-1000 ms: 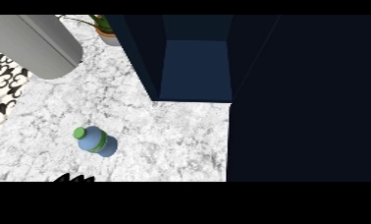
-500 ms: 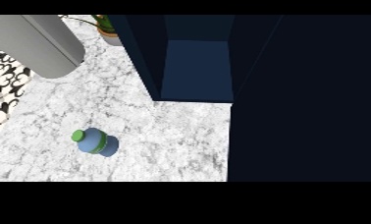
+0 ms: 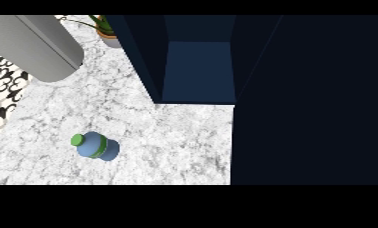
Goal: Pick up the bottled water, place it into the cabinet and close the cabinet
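**A:** Where is the bottle?

**B:** The bottle [image 3: 96, 146] is on the counter [image 3: 170, 132], low in the left part of the view and well apart from the cabinet [image 3: 199, 72]. Nothing touches it. I see it from almost straight above, with a green cap at the upper left, a blue body and a green band, so I cannot tell whether it stands quite upright.

**A:** And the hands?

**B:** Neither the left hand nor the right hand shows in the view. I cannot tell whether their fingers are spread or curled.

**A:** Is the cabinet open?

**B:** Yes, its blue inside faces the counter. Only the lower part shows, because the upper part is cut off at the top of the view. I can see nothing inside it, but the far end is dark.

**A:** What is the dark mass on the right?

**B:** A broad panel [image 3: 310, 102], probably the cabinet's open door, though no hinge or handle can be made out. It runs off the right and lower edges and hides the counter beneath it.

**A:** Anything else?

**B:** A grey cylinder [image 3: 37, 47] lies at the upper left, cut off by two edges, and I cannot tell what it is. A plant [image 3: 103, 26] is beside the cabinet's left wall, cropped at the top. A black-and-white patch [image 3: 9, 89] sits at the left edge, too cropped to name.
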Controlling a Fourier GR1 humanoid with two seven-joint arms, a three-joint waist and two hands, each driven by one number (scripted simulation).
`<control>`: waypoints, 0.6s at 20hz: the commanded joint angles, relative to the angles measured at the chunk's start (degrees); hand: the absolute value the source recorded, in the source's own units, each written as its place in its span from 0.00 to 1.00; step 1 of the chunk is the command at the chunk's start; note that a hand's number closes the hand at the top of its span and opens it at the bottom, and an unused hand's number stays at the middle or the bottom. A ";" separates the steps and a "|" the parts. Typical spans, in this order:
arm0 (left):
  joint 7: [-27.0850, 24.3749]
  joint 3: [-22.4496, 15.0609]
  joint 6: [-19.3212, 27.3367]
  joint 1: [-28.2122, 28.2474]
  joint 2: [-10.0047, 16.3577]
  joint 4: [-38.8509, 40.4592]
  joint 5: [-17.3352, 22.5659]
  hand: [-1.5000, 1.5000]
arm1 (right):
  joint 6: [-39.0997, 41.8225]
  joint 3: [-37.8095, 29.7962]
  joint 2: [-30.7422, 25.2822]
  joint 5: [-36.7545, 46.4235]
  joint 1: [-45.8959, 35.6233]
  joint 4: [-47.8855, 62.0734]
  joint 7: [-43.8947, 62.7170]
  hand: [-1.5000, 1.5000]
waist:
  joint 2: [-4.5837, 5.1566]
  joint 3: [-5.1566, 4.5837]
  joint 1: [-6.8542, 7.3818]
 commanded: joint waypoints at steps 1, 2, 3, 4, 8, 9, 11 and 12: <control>-5.92 4.20 -11.49 3.34 0.58 -1.57 5.14 0.00 | 0.09 0.87 0.48 -5.16 4.53 -9.01 3.41 0.00 | -0.16 -0.01 0.15; -5.72 4.29 -10.77 2.94 0.21 -1.21 6.17 0.00 | 0.84 -0.70 -0.12 -6.77 4.84 -8.27 2.99 0.00 | 0.01 0.02 -0.26; -4.32 2.95 -9.99 2.49 -0.70 -1.84 5.09 0.00 | 0.07 -0.26 0.22 -7.11 3.60 -10.03 3.89 0.00 | 0.14 -0.02 -0.32; -4.32 3.84 -11.70 2.57 -0.68 -0.25 5.16 0.00 | 0.34 -2.04 0.15 -7.93 4.26 -9.34 2.83 0.00 | -0.01 -0.03 -0.42; -3.39 7.03 -10.86 1.14 -1.87 2.23 7.88 0.00 | 1.32 -1.90 -0.32 -8.84 3.90 -9.50 3.68 0.00 | 0.26 -0.05 -0.56; -3.17 8.14 -11.51 2.99 -2.66 2.14 9.09 0.00 | 1.74 -3.01 -0.13 -9.29 5.21 -8.73 2.76 0.00 | 0.20 0.00 -0.43; -2.45 9.10 -10.26 2.08 -2.61 3.48 11.60 0.00 | 2.16 -2.53 0.31 -9.34 5.78 -10.28 2.19 0.00 | 0.22 -0.02 -0.96; -2.04 11.99 -8.33 1.60 -1.24 3.65 13.54 0.00 | 1.98 -2.53 -0.25 -9.98 5.81 -10.88 4.15 0.00 | 0.45 0.00 -1.09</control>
